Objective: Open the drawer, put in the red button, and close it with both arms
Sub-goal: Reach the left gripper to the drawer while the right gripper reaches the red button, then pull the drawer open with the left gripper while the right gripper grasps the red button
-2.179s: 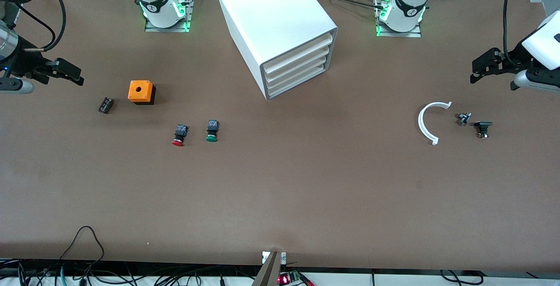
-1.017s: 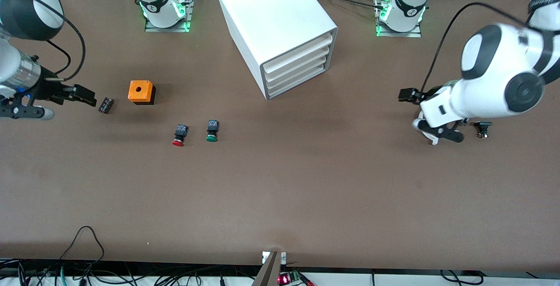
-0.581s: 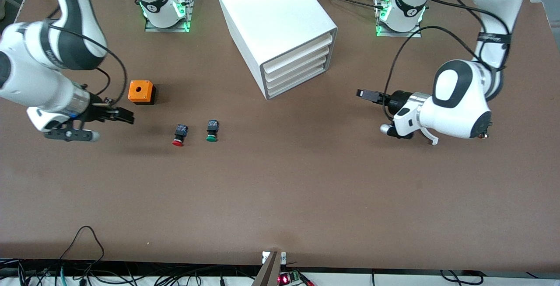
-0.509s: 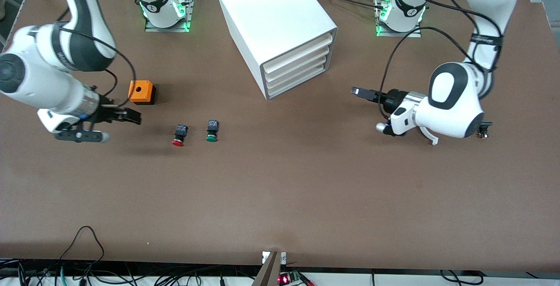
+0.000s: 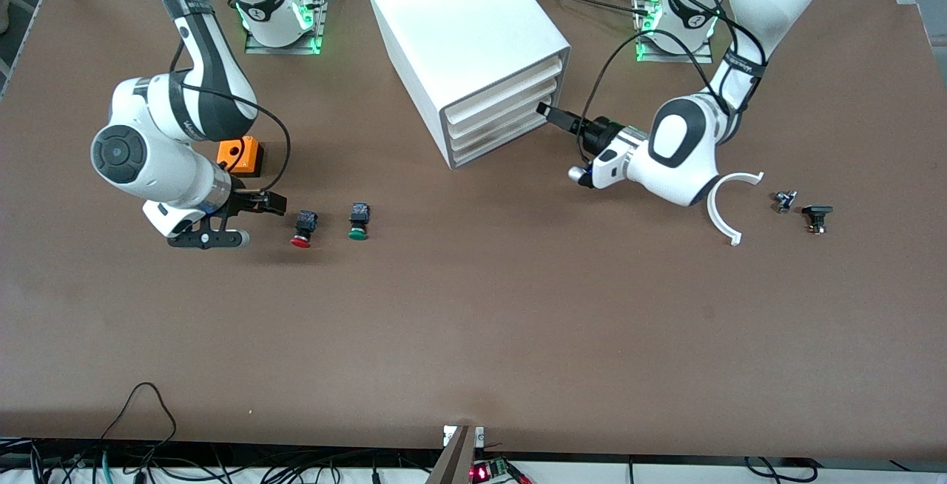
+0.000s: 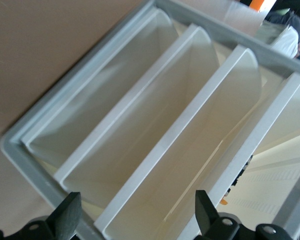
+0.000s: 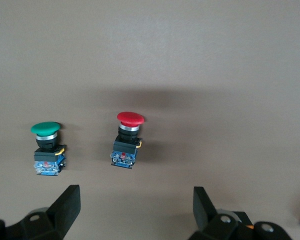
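1. Two arms are engaged; the right gripper [image 5: 272, 203] is still moving toward the red button [image 5: 302, 228], fingers spread, nothing gripped.
2. The red button lies on the table [image 5: 473, 321], the green button [image 5: 358, 221] beside it.
3. All four drawers are seen shut in the cabinet [image 5: 473, 47].
4. The left gripper [image 5: 551, 115], fingers apart, is set at the drawer [image 5: 507, 103] fronts.
5. Step judged: opening approach. A hooking of the second-highest lip is called for, then a pull.
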`<state>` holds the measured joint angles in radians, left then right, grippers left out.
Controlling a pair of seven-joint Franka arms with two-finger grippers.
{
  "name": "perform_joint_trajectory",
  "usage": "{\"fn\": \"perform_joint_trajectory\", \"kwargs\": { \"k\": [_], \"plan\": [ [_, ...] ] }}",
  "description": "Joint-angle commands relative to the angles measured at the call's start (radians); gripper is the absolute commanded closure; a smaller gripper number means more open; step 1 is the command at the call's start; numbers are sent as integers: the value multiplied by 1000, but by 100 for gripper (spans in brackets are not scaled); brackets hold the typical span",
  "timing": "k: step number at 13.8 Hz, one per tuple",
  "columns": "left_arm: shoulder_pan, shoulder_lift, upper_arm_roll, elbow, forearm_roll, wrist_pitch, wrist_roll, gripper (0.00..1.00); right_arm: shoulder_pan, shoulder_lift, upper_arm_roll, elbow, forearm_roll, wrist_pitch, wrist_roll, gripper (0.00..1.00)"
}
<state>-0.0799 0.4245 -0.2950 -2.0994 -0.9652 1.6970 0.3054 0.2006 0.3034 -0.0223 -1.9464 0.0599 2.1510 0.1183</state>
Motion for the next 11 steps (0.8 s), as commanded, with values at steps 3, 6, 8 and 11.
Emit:
{"fn": "perform_joint_trajectory", "kwargs": {
  "k": [3, 6, 8, 11],
  "plan": [
    [2, 5, -74, -53, -58, 113, 137, 1, 3, -10, 33, -167, -6, 214, 61, 0],
    [-12, 7, -101, -79, -132, 156, 191, 1, 3, 25, 33, -172, -6, 242, 66, 0],
    [-12, 7, -121, -91, -142, 174, 243, 2, 5, 48, 33, -174, -3, 259, 69, 0],
    [-14, 8, -128, -120, -181, 211, 322, 21, 3, 108, 33, -151, -5, 299, 170, 0]
  ]
}}
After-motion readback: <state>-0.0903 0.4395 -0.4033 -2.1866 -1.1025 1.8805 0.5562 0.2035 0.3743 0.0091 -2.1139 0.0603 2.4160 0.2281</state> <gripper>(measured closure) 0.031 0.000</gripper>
